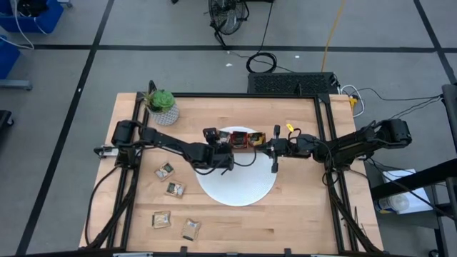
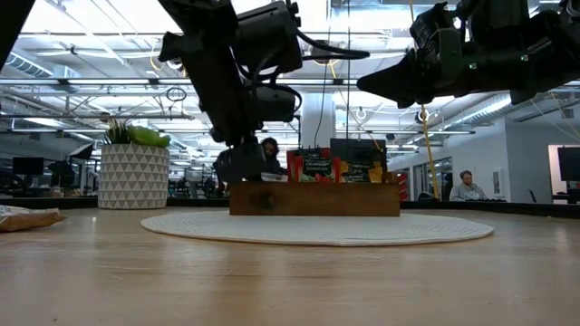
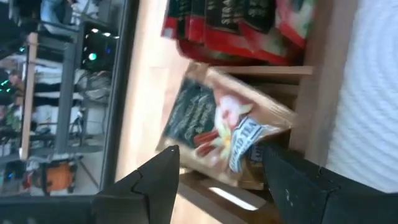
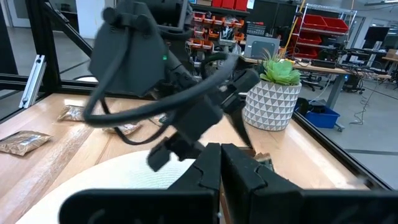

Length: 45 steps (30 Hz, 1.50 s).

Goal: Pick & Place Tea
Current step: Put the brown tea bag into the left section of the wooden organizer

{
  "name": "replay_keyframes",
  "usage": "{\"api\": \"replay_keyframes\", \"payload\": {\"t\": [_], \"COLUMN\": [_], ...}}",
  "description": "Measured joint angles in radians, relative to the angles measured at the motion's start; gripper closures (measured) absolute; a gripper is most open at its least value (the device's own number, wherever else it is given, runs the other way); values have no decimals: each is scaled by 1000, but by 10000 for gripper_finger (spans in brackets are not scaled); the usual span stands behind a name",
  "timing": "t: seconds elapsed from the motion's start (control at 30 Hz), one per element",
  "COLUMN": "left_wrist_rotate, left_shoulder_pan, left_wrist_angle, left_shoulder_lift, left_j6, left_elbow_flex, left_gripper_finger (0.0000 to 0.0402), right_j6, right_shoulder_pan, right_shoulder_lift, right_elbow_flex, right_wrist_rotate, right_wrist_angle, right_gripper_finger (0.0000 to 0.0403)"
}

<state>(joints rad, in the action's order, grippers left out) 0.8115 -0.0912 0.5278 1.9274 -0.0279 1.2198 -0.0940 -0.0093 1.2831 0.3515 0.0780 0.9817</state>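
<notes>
Four loose sachets [image 1: 166, 170] on table, one tray [image 1: 246, 139], one plate [image 1: 239, 185], one plant [image 1: 162, 106]

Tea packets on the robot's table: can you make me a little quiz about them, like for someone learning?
1. True or false: the left gripper, over the brown three-compartment wooden tray, is shut tight.
2. How many small flat square tea sachets lie loose on the light wooden table, outside the tray?
3. The tray stands on: A) the big round white plate; B) bare wood; C) a book.

Key: 1 false, it is open; only the right gripper, beside the tray, is shut. 2 four. 3 A.
</notes>
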Motion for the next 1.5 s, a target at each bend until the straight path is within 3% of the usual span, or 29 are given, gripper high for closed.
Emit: {"api": "replay_keyframes", "payload": {"t": [0.27,0.5,0.77,0.93,1.03,1.17,1.23,1.37,1.5], "left_wrist_rotate": [9,124,141,223,97,17,-65,-456,-593], "left_shoulder_pan": [-32,-34,-38,-31,-18,-8,7,87,135], "left_wrist_angle": [-1,-5,-1,-5,-13,-27,5,38,96], "left_shoulder_lift": [0,0,-86,-182,-236,-298,-315,-290,-177], "left_j6": [88,193,155,113,179,398,401,253,195], "left_elbow_flex": [0,0,2,2,2,15,46,88,81], "left_gripper_finger": [172,172,172,177,222,340,384,396,398], "right_j6": [0,0,0,0,0,-15,-16,-15,-16], "right_shoulder_pan": [0,0,0,-2,-3,-2,-2,-2,-3], "right_shoulder_lift": [0,0,0,0,0,0,0,0,0], "right_elbow_flex": [0,0,0,0,0,0,0,0,0], "right_wrist_rotate": [0,0,1,3,4,4,4,4,5], "right_wrist_angle": [-11,-11,-18,-28,-30,-31,-31,-25,-26], "right_gripper_finger": [403,403,403,403,403,403,403,403,403]}}
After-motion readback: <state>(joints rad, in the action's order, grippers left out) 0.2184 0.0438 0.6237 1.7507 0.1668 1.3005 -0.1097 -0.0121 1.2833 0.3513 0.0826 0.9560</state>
